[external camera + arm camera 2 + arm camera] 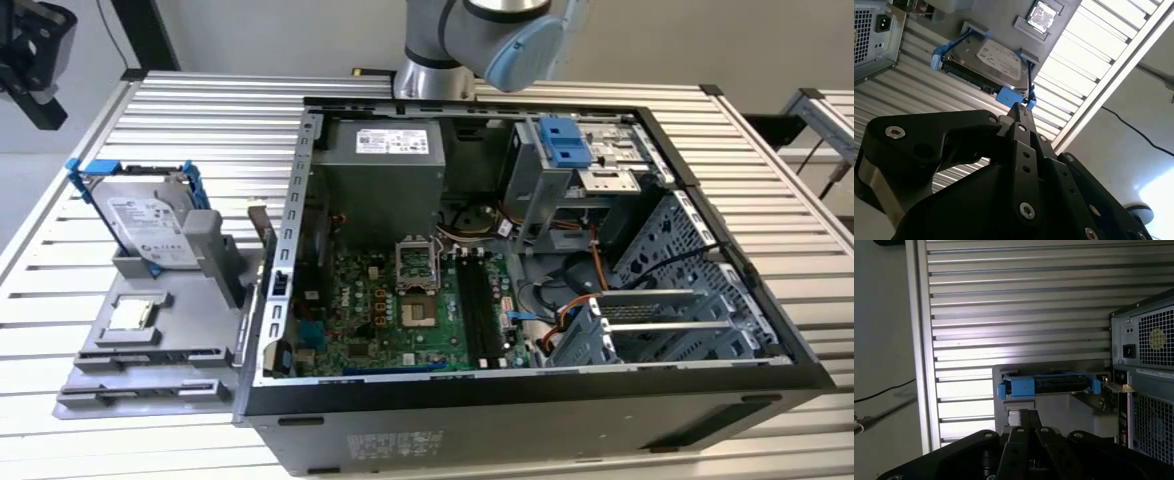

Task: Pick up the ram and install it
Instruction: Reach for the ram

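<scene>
The ram [263, 242] is a thin dark stick with a gold edge. It lies lengthwise in a low holder at the front of the grey stand, and in the first wrist view a card with a metal bracket sits right beside the case's rear. The motherboard's black slots [477, 305] lie inside the case. My gripper [44, 112] hangs high at the exterior view's upper left, well away from the ram. In both wrist views the black fingers meet at the tip, so the gripper [1021, 107] [1026, 414] is shut with nothing in it.
A silver hard drive in a blue frame [140, 215] [996, 60] [1054, 385] stands on the grey stand [147, 350], with a small square chip [131, 315] [1043, 15] beside it. The case's walls [287, 250] rise around the motherboard. The slatted table's edge [921, 340] is close.
</scene>
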Controlling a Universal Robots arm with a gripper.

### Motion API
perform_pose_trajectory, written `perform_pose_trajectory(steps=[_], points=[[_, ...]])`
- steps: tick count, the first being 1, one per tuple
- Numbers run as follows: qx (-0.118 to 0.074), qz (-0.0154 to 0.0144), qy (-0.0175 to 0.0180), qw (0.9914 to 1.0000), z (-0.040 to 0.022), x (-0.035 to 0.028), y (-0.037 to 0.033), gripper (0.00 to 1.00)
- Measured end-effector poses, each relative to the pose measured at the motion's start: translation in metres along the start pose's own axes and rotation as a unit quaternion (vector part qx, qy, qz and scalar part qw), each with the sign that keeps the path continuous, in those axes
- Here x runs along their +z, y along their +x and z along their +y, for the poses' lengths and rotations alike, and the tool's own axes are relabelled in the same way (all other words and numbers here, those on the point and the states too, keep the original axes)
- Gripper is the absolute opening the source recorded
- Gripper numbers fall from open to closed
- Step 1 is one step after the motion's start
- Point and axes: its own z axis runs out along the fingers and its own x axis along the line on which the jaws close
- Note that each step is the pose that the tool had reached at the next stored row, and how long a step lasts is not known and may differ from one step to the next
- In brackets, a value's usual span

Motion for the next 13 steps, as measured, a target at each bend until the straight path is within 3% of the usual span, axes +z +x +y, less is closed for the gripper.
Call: perform_pose_trajectory(steps=[13], points=[[-0.001,-0.0001,-0.0004,1.0,-0.0029,-0.0001,-0.0008,0.0]])
